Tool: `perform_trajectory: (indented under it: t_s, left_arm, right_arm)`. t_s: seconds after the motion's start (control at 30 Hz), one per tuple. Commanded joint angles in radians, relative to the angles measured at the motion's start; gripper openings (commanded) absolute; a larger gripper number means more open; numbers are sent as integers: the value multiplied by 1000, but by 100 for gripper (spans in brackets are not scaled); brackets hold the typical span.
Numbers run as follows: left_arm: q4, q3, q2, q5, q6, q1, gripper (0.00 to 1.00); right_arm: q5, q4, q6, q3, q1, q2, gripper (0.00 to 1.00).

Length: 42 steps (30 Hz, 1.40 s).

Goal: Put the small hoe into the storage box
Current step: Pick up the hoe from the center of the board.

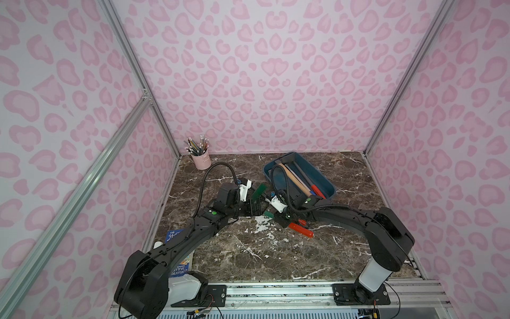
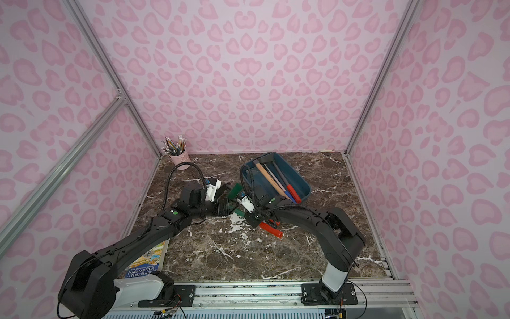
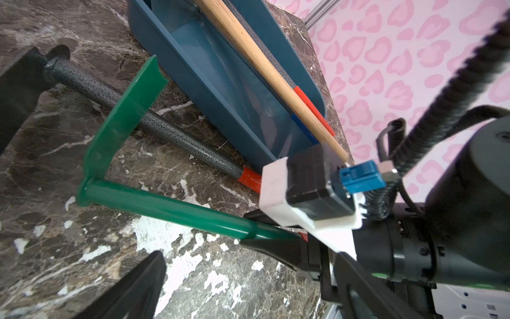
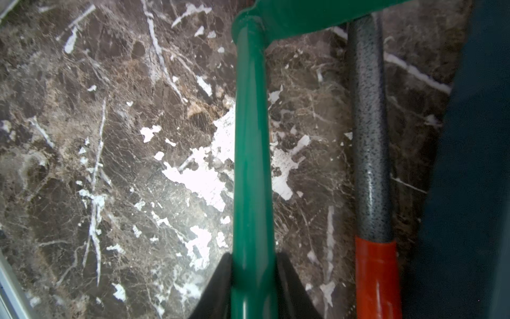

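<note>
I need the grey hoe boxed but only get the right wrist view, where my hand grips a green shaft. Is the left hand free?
Observer: Yes, the left hand is open and empty.
Operator: Is there room in the box?
Observer: The box holds a hammer and other tools; its side nearest the hoe is bare.
Operator: Where is the hoe's blade?
Observer: The blade is on the table, outside the box, at the end away from the red grip.
</note>
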Motion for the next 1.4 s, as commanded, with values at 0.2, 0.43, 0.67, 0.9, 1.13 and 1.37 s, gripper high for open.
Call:
perform_trajectory:
  t_s: [0.2,0.43,0.67,0.9,1.13,1.37]
  left_arm:
    - [10,6,-3,50,-25,14,99]
    - [18,10,-4,85,-42,21,99]
    - [20,11,-16,93,-50,31,99]
    - [24,13,-24,113,-55,44,100]
    - [40,10,-30,130,-45,47,100]
    - [33,25,-52,126,15,47,100]
  right_arm:
    - [-19,36,45,32,-30,-52,0]
    - [-23,31,50,56,-32,-66,0]
    - [-20,21,55,90,-33,-69,0]
    - [-18,13,53,120,-37,-68,0]
    - [-13,6,50,142,-44,-73,0]
    - [-8,-3,47,153,-68,-85,0]
